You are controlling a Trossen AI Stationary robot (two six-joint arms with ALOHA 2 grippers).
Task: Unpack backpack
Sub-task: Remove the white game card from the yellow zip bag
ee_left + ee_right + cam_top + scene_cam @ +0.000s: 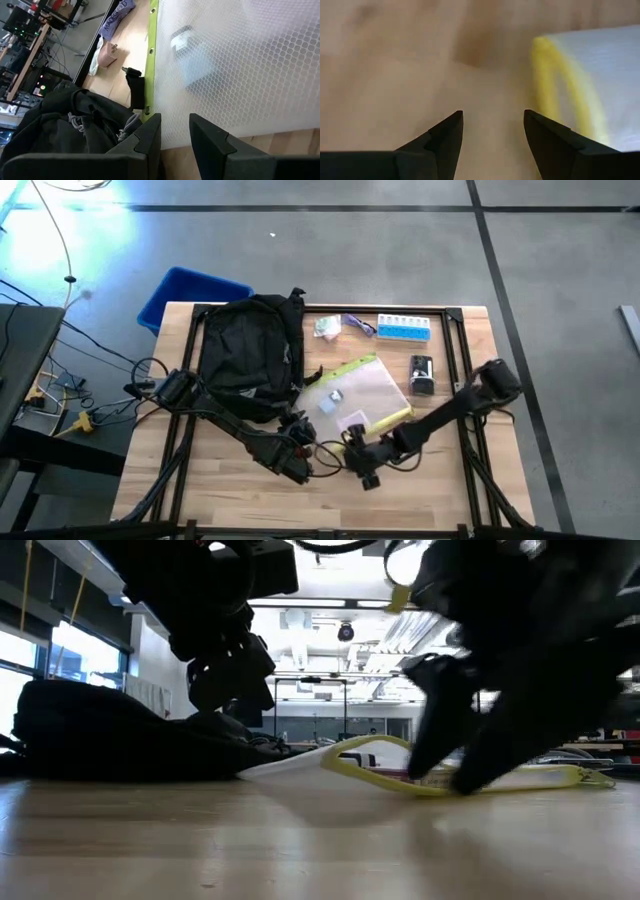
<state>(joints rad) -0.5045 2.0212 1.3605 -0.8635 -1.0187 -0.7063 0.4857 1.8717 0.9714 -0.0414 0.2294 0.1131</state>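
The black backpack (250, 350) lies flat on the table's far left part; it also fills the left of the low view (110, 735). To its right lies a clear pouch (358, 393) with a yellow edge (151, 60). My left gripper (298, 423) (175, 135) hovers open at the pouch's near left corner, next to the backpack (65, 125). My right gripper (350, 443) (493, 132) is open and low over bare wood, just beside the pouch's yellow near edge (570, 95). Whether its fingertips (432, 772) touch the table does not show.
Along the far edge lie a small white and green packet (327, 327), a purple item (357, 325) and a blue pill organiser (403, 328). A small black device (421, 373) sits right of the pouch. A blue bin (190, 295) stands off the far left corner. Bare wood lies near me.
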